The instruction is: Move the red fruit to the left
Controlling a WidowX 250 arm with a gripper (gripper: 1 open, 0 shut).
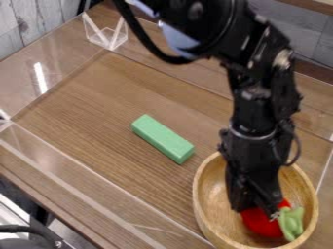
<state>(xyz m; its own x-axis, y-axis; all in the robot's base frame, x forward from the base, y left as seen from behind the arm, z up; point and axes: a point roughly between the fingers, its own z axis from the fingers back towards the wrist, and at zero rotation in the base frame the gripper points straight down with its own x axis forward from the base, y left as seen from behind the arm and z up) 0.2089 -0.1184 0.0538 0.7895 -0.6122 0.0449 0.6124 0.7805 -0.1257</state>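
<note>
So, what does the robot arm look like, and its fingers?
The arm is mostly glossy black, with a pale blue-violet part higher up, built from thick rounded segments. A thin black cable loops beside its upper part. The fingers are black too, narrow and straight. No markings can be made out.

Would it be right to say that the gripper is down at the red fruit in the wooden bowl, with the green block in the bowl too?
Not quite: the green block lies on the table beside the wooden bowl, outside its rim, as the camera view shows. The rest holds: the gripper is down at the red fruit in the bowl.
</note>
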